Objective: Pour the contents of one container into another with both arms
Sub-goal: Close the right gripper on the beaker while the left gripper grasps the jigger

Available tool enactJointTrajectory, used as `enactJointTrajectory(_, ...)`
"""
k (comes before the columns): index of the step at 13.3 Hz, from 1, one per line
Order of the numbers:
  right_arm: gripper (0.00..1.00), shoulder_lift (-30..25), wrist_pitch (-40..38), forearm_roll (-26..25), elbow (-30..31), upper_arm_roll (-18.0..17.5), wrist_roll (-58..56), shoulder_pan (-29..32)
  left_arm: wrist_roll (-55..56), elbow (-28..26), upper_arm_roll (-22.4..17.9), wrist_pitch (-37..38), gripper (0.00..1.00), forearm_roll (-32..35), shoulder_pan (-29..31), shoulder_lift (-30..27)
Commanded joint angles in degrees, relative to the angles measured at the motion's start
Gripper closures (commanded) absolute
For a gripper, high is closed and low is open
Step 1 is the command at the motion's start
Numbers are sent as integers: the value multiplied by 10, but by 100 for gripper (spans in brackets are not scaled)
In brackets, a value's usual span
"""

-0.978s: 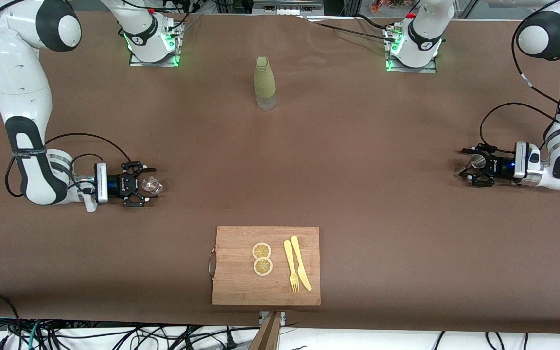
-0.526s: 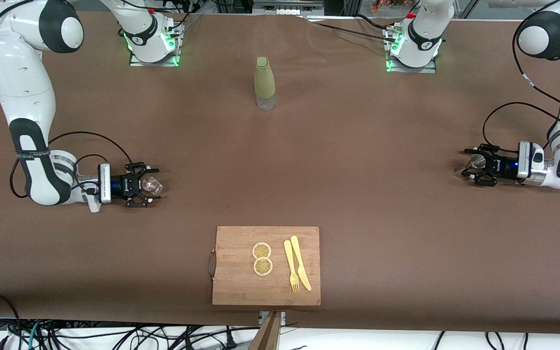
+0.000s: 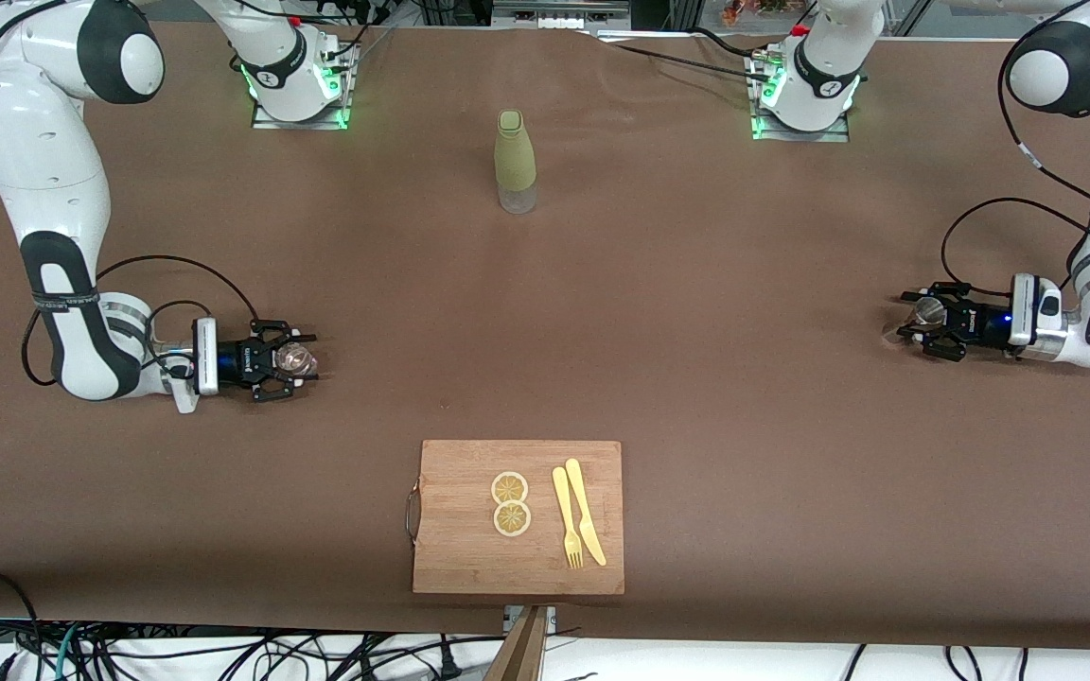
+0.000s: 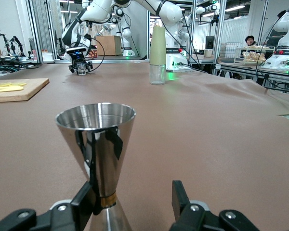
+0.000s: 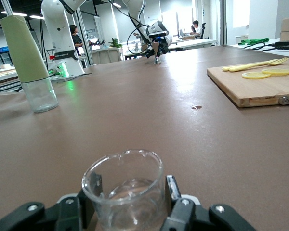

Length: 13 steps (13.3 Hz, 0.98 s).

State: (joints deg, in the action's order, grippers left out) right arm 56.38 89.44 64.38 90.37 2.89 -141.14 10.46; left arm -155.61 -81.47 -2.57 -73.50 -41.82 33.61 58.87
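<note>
A small clear glass beaker (image 3: 297,358) stands on the brown table toward the right arm's end. My right gripper (image 3: 307,357) lies level around it, open, one finger close on each side of the beaker (image 5: 123,190). Toward the left arm's end stands a steel jigger (image 3: 928,312). My left gripper (image 3: 914,322) is open around its waist. In the left wrist view one finger (image 4: 86,204) touches the jigger (image 4: 96,139) and the other stands well apart from it. What the beaker and the jigger hold does not show.
A bottle (image 3: 515,161) with a green sleeve and clear base stands mid-table near the arm bases. A wooden cutting board (image 3: 455,558) lies at the table edge nearest the front camera, carrying two lemon slices (image 3: 510,503), a yellow fork (image 3: 566,520) and knife (image 3: 585,511).
The right gripper has slid forward, so the beaker now sits between its fingers. The left gripper has closed a little around the jigger. Neither container has moved.
</note>
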Motion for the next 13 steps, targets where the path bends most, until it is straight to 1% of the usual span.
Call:
enactJointTrajectory(1,43,11,-7,11,-8,-1,-12,0,-41,-4,-11,10,31,-18,-6,-7)
enactJointTrajectory(2,47,11,-6,11,-9,-1,-12,0,-41,-4,-10,9,35,-18,-6,-7)
enactJointTrajectory(3,49,11,-6,10,-10,-1,-12,0,-41,-3,-10,9,43,-18,-6,-7)
enactJointTrajectory(4,54,11,-6,10,-10,-1,-15,-1,-41,-3,-11,8,53,-18,-6,-7)
enactJointTrajectory(5,56,11,-3,11,-10,-1,-15,-2,-41,-3,-10,8,64,-19,-6,-7)
enactJointTrajectory(7,58,11,0,21,-12,-1,-13,-4,-43,-2,-10,6,90,-19,-7,-7)
enactJointTrajectory(8,58,10,0,28,-12,-1,-10,-7,-43,-2,-11,6,100,-19,-7,-8)
enactJointTrajectory(11,59,9,5,30,-30,-2,-1,-12,-43,-2,-10,6,100,-23,-7,-7)
enactJointTrajectory(13,62,7,7,33,-37,-12,1,-12,-42,-2,-10,6,100,-26,-7,-8)
